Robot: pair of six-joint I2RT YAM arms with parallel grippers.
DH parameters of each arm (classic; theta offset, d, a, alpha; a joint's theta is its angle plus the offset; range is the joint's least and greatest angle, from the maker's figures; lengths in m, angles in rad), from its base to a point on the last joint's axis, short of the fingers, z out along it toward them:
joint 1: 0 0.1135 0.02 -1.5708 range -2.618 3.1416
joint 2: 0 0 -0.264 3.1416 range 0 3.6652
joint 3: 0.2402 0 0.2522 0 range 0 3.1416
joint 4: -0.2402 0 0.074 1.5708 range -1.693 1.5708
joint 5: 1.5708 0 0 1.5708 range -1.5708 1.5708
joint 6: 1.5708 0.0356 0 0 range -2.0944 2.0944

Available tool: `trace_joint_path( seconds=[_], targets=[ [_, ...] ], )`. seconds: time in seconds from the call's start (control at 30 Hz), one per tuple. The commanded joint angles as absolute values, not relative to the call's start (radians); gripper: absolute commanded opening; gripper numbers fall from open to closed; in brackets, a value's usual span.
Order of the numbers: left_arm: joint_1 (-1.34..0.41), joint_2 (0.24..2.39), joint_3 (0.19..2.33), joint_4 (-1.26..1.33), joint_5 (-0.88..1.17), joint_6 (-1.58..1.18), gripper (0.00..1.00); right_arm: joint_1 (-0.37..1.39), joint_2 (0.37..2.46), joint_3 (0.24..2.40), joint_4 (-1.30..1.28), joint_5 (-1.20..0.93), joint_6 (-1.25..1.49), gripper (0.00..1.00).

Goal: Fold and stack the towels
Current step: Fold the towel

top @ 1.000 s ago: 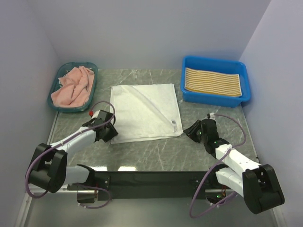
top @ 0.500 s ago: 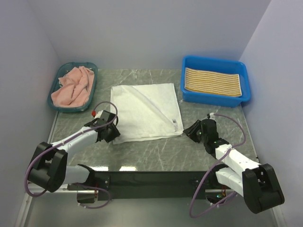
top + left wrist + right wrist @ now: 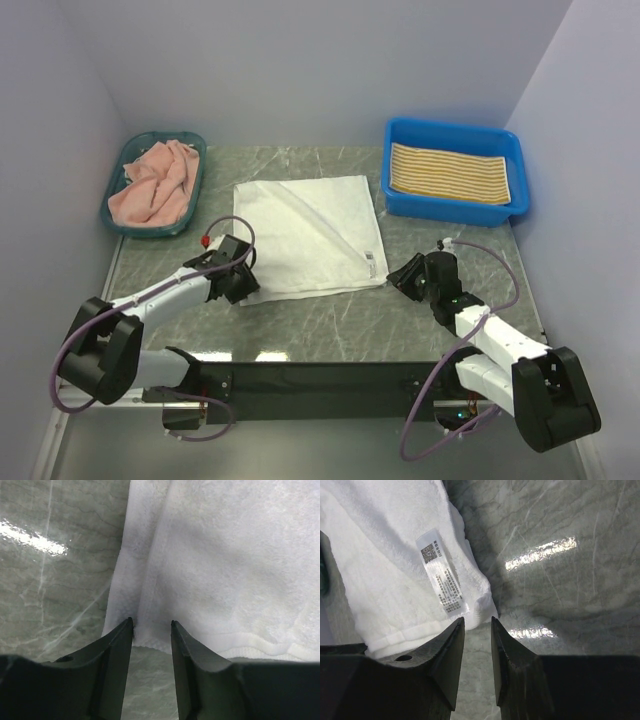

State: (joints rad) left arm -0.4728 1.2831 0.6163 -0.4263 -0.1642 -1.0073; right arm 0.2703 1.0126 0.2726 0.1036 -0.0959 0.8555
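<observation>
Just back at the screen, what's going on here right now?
Both arms are poised at the white towel, spread flat on the table. The left arm's fingers sit open at its near-left corner, the hem just at their tips; the right arm's fingers are open at the near-right corner, by the label. Neither has gripped yet. A pink towel lies crumpled in the teal basket, and a folded yellow-striped towel sits in the blue bin.

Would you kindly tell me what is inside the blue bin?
A folded yellow-and-white striped towel lies flat in the bin, covering most of its floor. Anything beneath the towel is hidden.
</observation>
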Motion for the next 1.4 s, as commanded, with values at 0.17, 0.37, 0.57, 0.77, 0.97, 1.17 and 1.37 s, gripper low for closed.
trace_joint_path(
  seconds=[0.17,0.37,0.57,0.77,0.97,1.17,1.37],
  targets=[
    [-0.482,1.318,0.637,-0.405,-0.167,-1.034,0.37,0.262,0.994,0.264,0.133,-0.095,0.838,0.35],
    [-0.482,1.316,0.663,-0.439,-0.198,-1.029,0.13,0.262,1.012,0.262,0.146,-0.100,0.833,0.35],
    [-0.482,1.255,0.736,-0.511,-0.233,-1.022,0.01,0.262,1.034,0.264,0.133,-0.083,0.830,0.33],
    [-0.482,1.238,0.795,-0.549,-0.230,-1.017,0.01,0.264,1.057,0.262,0.103,-0.052,0.848,0.24],
    [-0.480,1.235,0.813,-0.555,-0.219,-1.017,0.00,0.262,1.121,0.273,0.101,-0.032,0.865,0.20],
    [-0.482,1.233,0.824,-0.558,-0.222,-1.014,0.01,0.261,1.224,0.313,0.153,-0.086,0.853,0.20],
    [-0.480,1.230,0.818,-0.552,-0.218,-1.015,0.01,0.264,1.216,0.336,0.147,-0.083,0.833,0.23]
  ],
)
